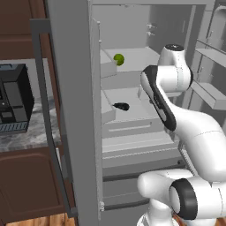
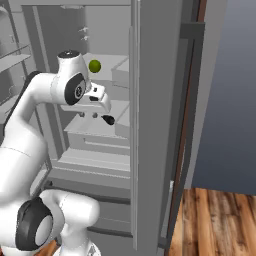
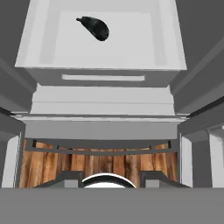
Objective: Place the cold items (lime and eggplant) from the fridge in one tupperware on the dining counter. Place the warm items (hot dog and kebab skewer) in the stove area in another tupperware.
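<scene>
1. The gripper is hanging inside the open fridge, its white hand tilting downward in front of the shelves; its jaws are standing wide apart, and nothing is showing between them.
2. In the hand view both fingers are showing with their tips at the bottom edge, and the gap between them is wide and empty.
3. The eggplant is lying on the middle shelf, near that shelf's back left part as the hand camera sees it, apart from the hand and untouched.
4. In the right base view the eggplant is sitting just below and beside the hand, so whether they are touching there is hard to make out.
5. In the left base view the eggplant is lying near the left edge of its shelf, with the arm crossing to its right.
6. The lime is resting on the upper shelf, above the eggplant and well apart from the hand; the right base view is also showing the lime.
7. No labels or writing are readable anywhere.
8. A dark appliance is standing on the counter left of the fridge door, cut off by the frame edge.
</scene>
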